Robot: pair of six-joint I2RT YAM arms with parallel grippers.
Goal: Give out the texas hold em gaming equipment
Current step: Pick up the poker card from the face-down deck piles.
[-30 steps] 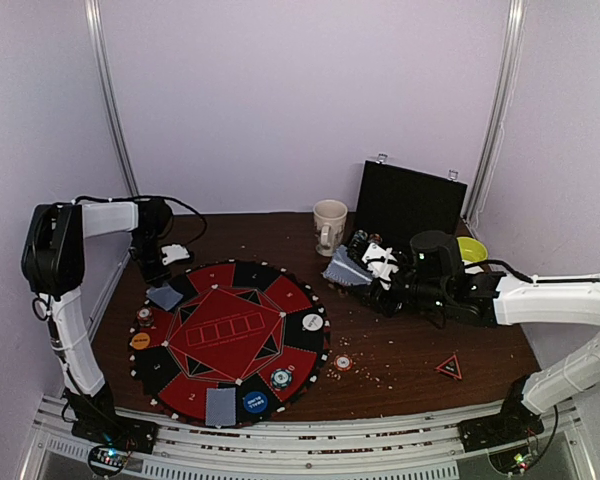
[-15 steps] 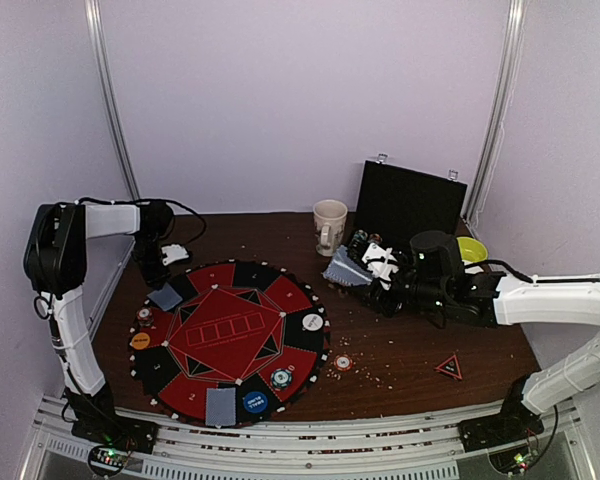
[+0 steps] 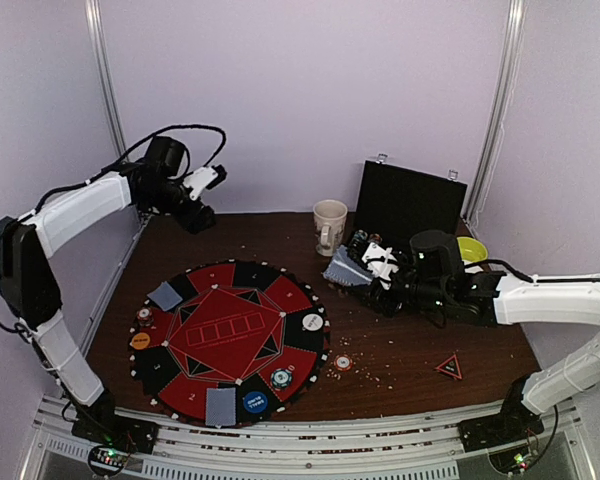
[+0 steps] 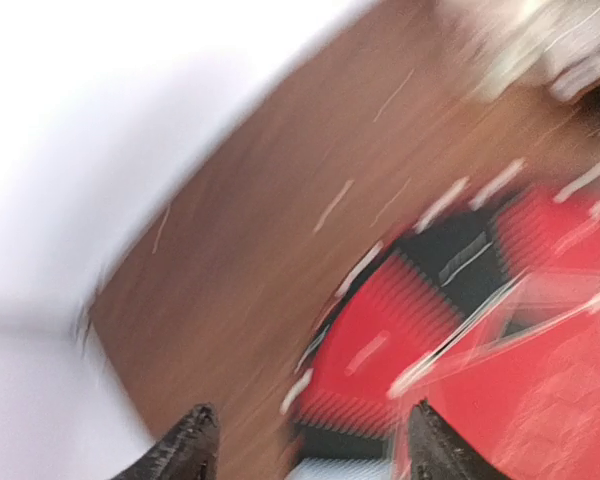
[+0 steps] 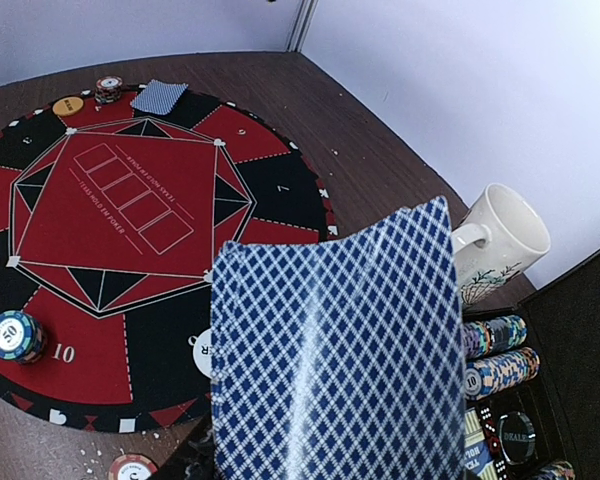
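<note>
Top external view: the left gripper [image 3: 198, 215] had swung up from the mat [image 3: 230, 335] to upper left, jaws parted and empty. Its card [image 3: 165, 296] lay dealt at the mat's upper-left edge. At centre right, the right gripper [image 3: 365, 272] clamped the deck [image 3: 342, 268], so more dealing likely remained.

Dark brown wooden table [image 3: 410, 350] with a dull, speckled top. A matt red-and-black mat [image 3: 230, 335], cloth-like. Smooth paper cards [image 5: 335, 350], faintly shiny. A glossy cream ceramic mug [image 3: 329, 225].
</note>
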